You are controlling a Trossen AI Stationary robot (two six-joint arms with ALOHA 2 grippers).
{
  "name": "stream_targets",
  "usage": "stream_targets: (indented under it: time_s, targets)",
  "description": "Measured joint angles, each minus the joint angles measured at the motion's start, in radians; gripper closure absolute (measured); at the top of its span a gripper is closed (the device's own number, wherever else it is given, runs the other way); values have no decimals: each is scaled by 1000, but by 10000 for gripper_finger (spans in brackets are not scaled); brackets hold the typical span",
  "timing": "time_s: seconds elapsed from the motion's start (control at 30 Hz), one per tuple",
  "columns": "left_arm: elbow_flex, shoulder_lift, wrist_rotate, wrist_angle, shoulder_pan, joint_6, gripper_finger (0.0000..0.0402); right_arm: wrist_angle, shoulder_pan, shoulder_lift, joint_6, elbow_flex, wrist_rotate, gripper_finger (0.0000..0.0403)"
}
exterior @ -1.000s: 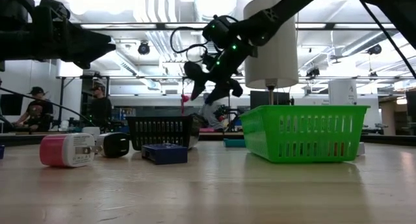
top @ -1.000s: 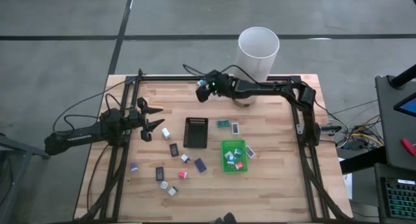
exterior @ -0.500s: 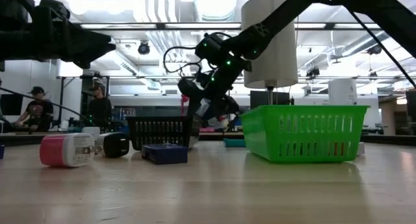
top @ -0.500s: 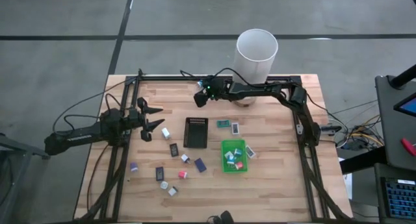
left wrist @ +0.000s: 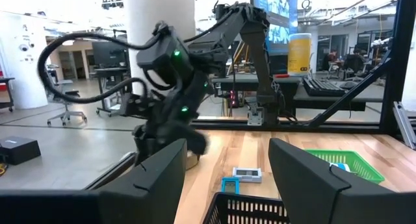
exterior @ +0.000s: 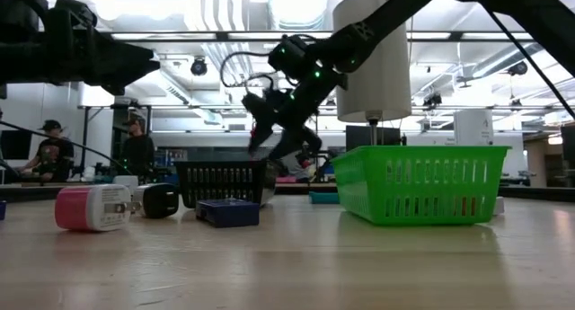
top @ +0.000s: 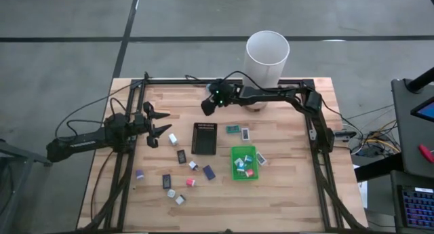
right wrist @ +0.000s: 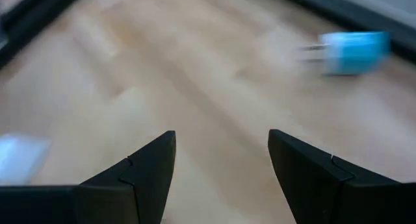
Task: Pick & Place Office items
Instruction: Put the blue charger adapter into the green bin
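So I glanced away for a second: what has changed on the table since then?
The right gripper, open and empty, swung leftward and closer to the black tray. Nothing was grasped or released. The left gripper, green tray and scattered items stayed put.

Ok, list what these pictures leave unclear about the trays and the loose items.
- Green tray contents: high view, pieces too small to name; low view, its mesh wall hides them.
- Black tray: left wrist view, cut off by the bottom edge; low view, its wall hides the inside.
- Blue item: right wrist view, motion-blurred, type unclear.
- Small items near the front left: high view, too tiny to identify.
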Motion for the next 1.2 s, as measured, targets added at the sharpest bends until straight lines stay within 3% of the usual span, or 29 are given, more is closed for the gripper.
stream_targets:
  time_s: [0.33,0.47,0.57,0.7,0.87,1.2]
  targets:
    - [0,0,0,0,0,0,177,-1,112,-43,-214,-2,-36,161]
    - [0,0,0,0,0,0,177,48,154,-89,-250,-54,30,162]
    - [0,0,0,0,0,0,177,178,172,-144,-232,-159,15,171]
    - [0,0,0,0,0,0,177,444,172,-241,-204,-363,-104,188]
    - [0,1,0,0,0,0,177,730,163,-351,-233,-634,-116,203]
    - [0,3,0,0,0,0,176,919,153,-697,-439,-1033,-116,185]
